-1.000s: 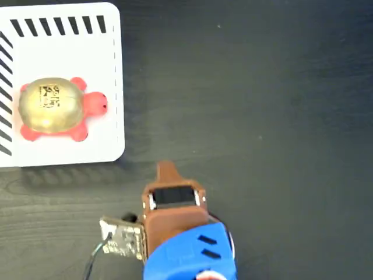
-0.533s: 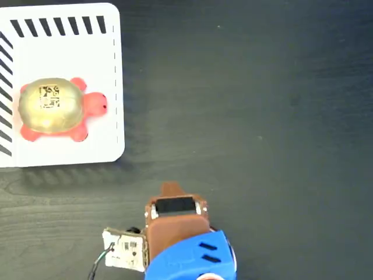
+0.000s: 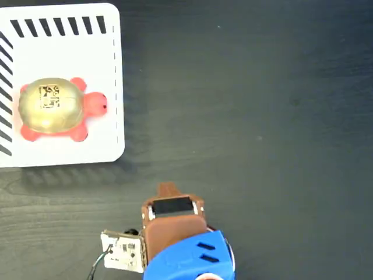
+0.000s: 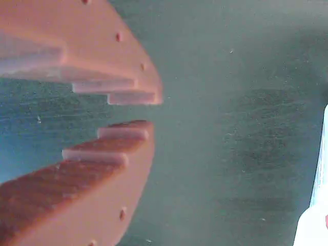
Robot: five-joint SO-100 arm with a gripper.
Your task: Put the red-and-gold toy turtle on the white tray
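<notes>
Turtle is sitting wholly on the tray in the fixed view, and we are seeing the gripper well apart from both, low in the picture. In the wrist view, its fingers are standing narrowly apart, holding nothing. We are judging the only risk to be a swing back toward the tray, nudging the turtle off.
</notes>
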